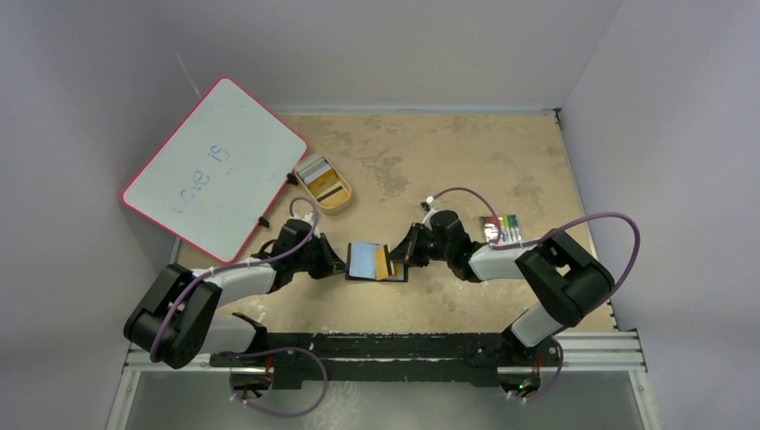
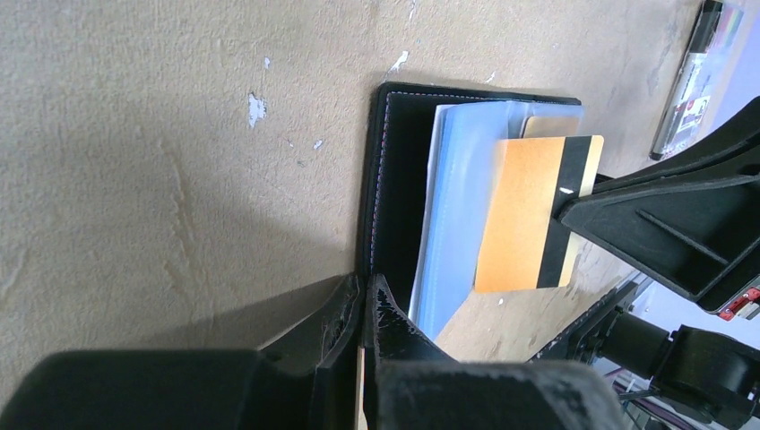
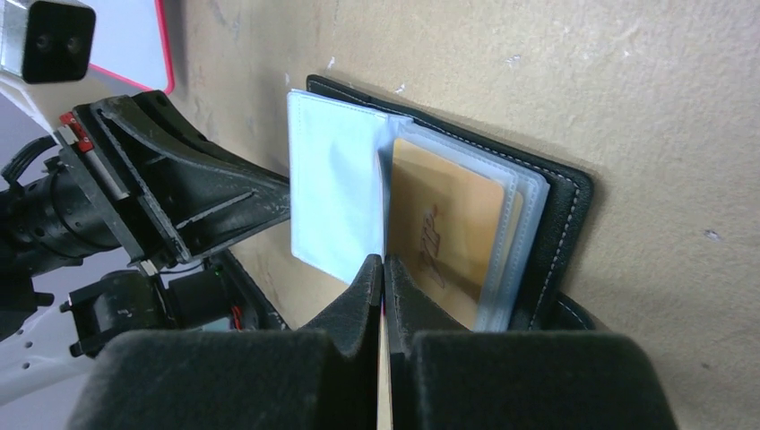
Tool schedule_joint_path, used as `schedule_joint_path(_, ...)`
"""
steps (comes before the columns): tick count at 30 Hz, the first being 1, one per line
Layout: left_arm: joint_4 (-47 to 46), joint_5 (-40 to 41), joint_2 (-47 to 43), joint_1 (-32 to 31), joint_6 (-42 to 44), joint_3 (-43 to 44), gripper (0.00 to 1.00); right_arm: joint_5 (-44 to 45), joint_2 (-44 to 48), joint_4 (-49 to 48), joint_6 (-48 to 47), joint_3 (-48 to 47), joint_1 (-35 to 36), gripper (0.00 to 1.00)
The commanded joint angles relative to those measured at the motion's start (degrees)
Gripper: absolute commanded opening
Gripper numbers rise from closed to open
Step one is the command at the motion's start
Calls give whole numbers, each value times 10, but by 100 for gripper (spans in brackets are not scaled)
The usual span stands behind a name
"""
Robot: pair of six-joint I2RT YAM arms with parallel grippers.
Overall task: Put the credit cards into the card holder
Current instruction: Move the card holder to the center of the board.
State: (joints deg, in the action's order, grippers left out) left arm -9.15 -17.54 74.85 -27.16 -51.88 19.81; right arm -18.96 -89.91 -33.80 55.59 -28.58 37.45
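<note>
Apparently one credit card point(image 2: 551, 125) already sits in a clear sleeve of the open card holder point(image 2: 390, 179) between the arms, while the striped credit card point(image 2: 524, 215), pinched by the closed right gripper point(image 3: 384, 264), is only partly in, and the closed left gripper point(image 2: 366, 285) seems to pinch the holder's edge.

Whiteboard point(image 1: 215, 166), tin point(image 1: 323, 184) beyond card holder point(image 1: 363, 259)

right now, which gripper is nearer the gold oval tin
Left. The left gripper is shut on the card holder's left edge, with the gold tin just beyond it; the right gripper pinches a credit card at the holder's opposite edge, farther away.
</note>
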Motion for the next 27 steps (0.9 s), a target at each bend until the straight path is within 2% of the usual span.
schedule_joint_path(1,-8,12,1,-8,-4,-15,0,-5,-9,-63,11,7,5,0)
schedule_joint_path(27,-32,47,14,-40,-17,-45,0,19,-26,-169,1,44,5,0)
